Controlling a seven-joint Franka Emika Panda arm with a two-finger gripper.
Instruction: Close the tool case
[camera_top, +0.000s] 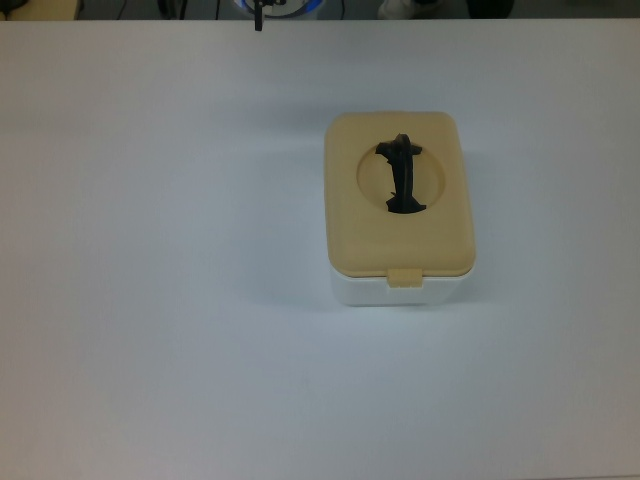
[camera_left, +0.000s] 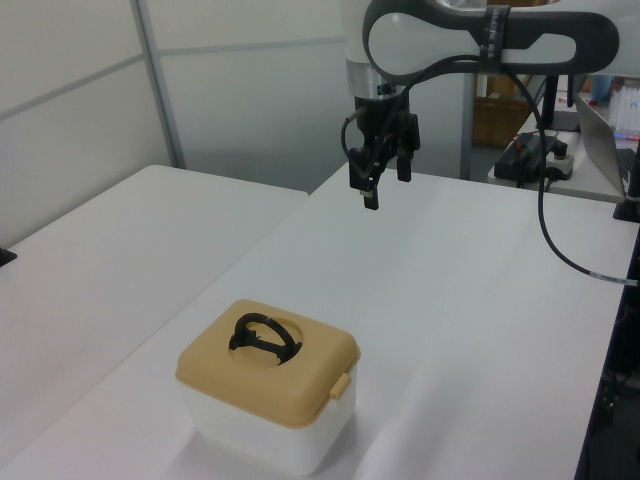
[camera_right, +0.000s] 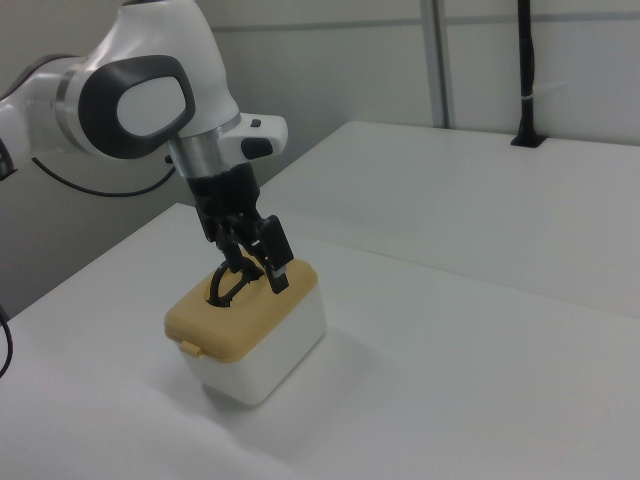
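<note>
Glossy white arm (camera_left: 420, 40) with dark grey joint panels, black end effector (camera_left: 383, 178), trailing black cable (camera_left: 548, 230).

White tool case (camera_top: 400, 290), beige lid (camera_top: 400, 195) down (black handle (camera_top: 402, 175) upright)

Pincer (camera_left: 383, 185) high above table (camera_left: 480, 300), well apart from lidded tool case (camera_left: 268, 395).
</note>
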